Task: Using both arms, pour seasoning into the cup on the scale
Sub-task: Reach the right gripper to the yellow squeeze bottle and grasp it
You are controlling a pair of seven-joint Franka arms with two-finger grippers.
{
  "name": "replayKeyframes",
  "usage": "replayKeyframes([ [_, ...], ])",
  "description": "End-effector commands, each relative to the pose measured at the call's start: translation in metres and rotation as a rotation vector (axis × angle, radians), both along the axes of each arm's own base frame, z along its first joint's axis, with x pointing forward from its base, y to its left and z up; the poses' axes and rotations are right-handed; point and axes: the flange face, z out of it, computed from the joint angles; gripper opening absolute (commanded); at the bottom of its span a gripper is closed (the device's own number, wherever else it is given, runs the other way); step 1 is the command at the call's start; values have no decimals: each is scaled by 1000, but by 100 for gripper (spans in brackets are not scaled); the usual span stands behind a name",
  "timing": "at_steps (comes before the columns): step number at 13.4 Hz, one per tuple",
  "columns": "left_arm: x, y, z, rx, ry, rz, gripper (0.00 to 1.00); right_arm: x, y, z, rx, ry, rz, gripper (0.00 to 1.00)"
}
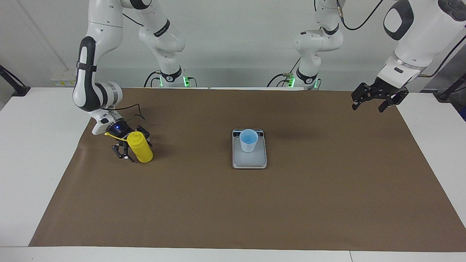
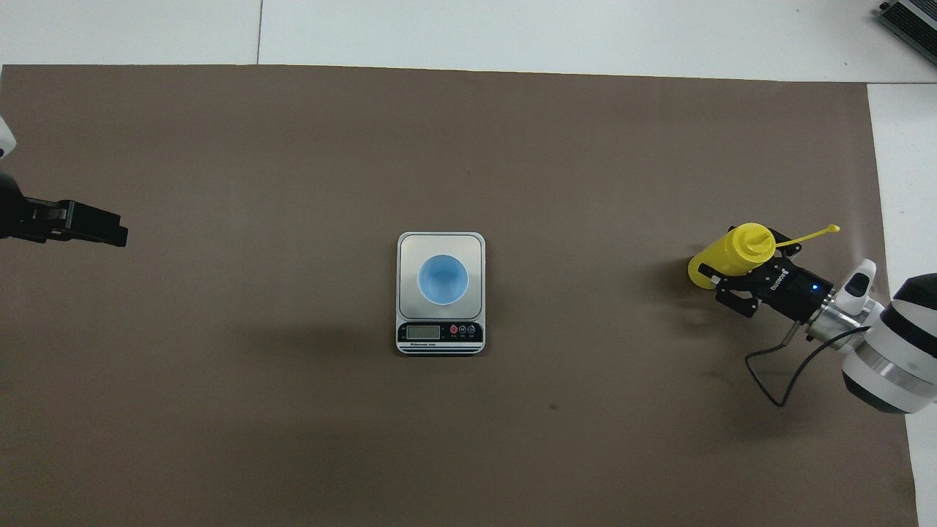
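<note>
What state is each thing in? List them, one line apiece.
Yellow plastic squeeze bottle: standing on the brown mat, cap off and dangling on its strap, right tool's fingers on either side.
Small light-blue plastic cup: upright on the scale, looks empty.
Flat silver-grey digital scale: flat on the mat, display end toward the robots.
Right tool: down at the bottle.
Left tool: open, raised over the mat's edge, waiting.

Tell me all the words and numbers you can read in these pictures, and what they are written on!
Only one word can be read for sure.
Scale: a strip of small print under its display, too small to read; the display shows no digits I can make out; three round buttons have tiny labels, unreadable.
Right gripper, at the yellow bottle: white lettering on its black body, "Robotiq".
Cup: no writing visible.
</note>
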Motion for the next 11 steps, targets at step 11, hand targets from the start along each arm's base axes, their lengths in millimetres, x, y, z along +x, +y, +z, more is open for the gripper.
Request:
replayKeyframes([
  [11, -8, 2, 1, -5, -12, 12, 100, 32, 25, 66, -35, 71, -36, 1],
])
